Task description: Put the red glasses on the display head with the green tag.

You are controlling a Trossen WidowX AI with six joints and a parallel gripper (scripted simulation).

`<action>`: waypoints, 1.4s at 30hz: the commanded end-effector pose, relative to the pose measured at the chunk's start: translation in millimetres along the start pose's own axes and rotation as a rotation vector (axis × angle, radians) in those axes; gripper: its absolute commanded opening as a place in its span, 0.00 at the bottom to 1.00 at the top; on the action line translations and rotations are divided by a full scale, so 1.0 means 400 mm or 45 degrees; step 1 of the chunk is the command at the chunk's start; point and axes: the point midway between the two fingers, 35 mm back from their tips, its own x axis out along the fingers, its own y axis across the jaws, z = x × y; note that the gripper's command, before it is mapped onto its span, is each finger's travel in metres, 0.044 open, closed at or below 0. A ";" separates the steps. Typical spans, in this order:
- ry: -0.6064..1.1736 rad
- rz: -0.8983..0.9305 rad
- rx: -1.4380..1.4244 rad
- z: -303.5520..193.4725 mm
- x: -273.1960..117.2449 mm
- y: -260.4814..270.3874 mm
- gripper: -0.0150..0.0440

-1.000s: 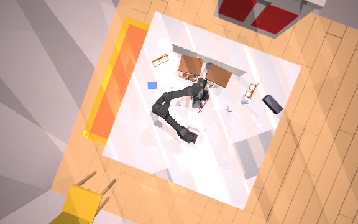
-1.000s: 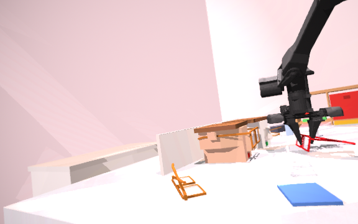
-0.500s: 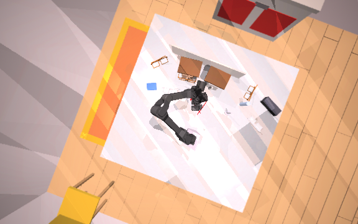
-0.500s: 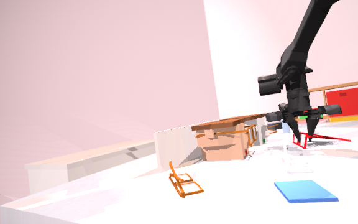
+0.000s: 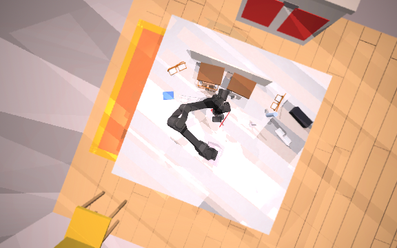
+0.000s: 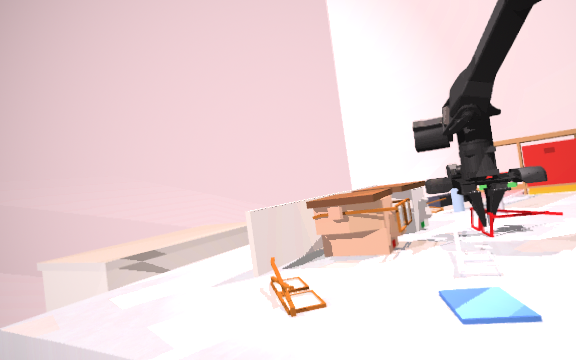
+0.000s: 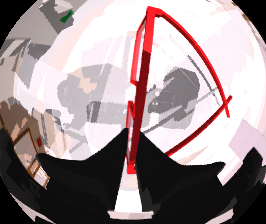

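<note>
- Top view: my gripper (image 5: 218, 111) (image 6: 487, 222) (image 7: 131, 132) is over the table in front of the two heads, with part of the red glasses (image 5: 225, 119) (image 6: 528, 214) (image 7: 145, 75) showing beneath me. The green-tagged head (image 5: 241, 85) (image 6: 417, 207) stands on the right, the other head (image 5: 211, 73) (image 6: 358, 235) on the left. Orange glasses (image 5: 177, 68) (image 6: 293, 295) lie at far left, and a blue square (image 5: 168, 95) (image 6: 490, 305) sits on the left.
- Exterior view: I have my fingers closed on the red frame's front — its temples reach out to the right. It is apart from both heads; whether it touches the table I can't tell. The near head wears an orange pair (image 6: 404, 215).
- Wrist view: the front runs upright in the picture, its near end between my fingertips — both temples open to the right, their ends crossing. The green tag (image 7: 66, 16) shows at far left.
</note>
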 end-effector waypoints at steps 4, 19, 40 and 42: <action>0.000 0.001 -0.001 0.000 0.000 0.001 0.25; -0.012 -0.003 0.003 0.015 -0.157 0.003 0.25; -0.015 -0.002 -0.126 0.077 -0.269 -0.019 0.25; -0.020 -0.003 -0.183 0.104 -0.272 -0.021 0.25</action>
